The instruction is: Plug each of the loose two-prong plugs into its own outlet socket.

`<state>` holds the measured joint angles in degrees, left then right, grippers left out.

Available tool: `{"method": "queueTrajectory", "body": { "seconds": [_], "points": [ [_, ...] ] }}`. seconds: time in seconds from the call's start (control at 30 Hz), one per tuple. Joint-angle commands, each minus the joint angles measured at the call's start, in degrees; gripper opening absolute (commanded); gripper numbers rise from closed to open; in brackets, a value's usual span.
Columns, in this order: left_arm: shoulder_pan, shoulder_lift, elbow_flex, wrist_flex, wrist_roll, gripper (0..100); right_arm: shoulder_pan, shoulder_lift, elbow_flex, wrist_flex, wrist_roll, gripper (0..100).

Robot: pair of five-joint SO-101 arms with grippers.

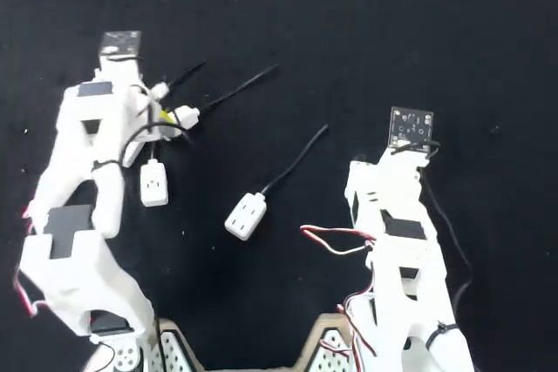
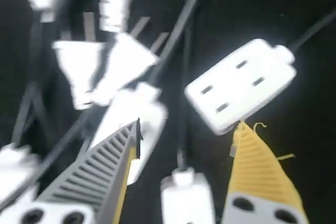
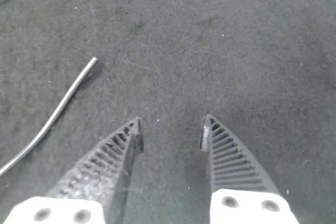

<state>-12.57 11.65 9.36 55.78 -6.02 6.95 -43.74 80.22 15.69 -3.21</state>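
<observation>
High view: white plugs (image 1: 179, 116) cluster at the upper left, with two sockets (image 1: 246, 215) at centre-left. Left wrist view: the left gripper (image 2: 189, 127), fingers apart, hovers over the plugs. Right wrist view: the right gripper (image 3: 170, 127), fingers spread, hangs above the black mat (image 3: 220, 35).

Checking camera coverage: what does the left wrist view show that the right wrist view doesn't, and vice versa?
Left wrist: a white outlet socket, loose two-prong plugs, and the left gripper with one yellow finger. Right wrist: the right gripper, nothing between its fingers. Both: open fingers, black mat, a black cord.
</observation>
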Motion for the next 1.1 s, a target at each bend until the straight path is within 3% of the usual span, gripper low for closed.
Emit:
{"method": "queueTrajectory", "body": {
  "seconds": [0.0,0.27,0.47,0.57,0.67,0.8,1.07],
  "points": [
    [-2.07,-6.33,-2.42,3.96,0.26,29,-0.70,-1.71,-3.38,-0.97,0.18,17.0],
    [0.75,-16.35,-0.92,16.00,0.18,29,-0.62,-1.80,-3.30,-0.97,0.18,17.0],
    [8.04,-21.19,12.44,16.35,-5.27,29,-0.44,-1.80,-3.30,-0.88,0.18,17.0],
    [12.35,-24.70,20.88,12.04,-5.27,29,-0.26,-1.80,-3.30,-0.88,0.18,17.0],
    [16.22,-28.04,30.37,2.55,-4.84,29,-0.26,-1.80,-3.21,-0.88,0.18,17.0],
    [21.05,-31.12,39.87,-6.95,0.09,29,-0.35,-1.80,-3.21,-0.88,0.18,17.0],
    [33.27,-32.35,41.98,-8.70,9.23,29,-0.35,-1.80,-3.21,-0.88,0.18,17.0]
  ]
}}
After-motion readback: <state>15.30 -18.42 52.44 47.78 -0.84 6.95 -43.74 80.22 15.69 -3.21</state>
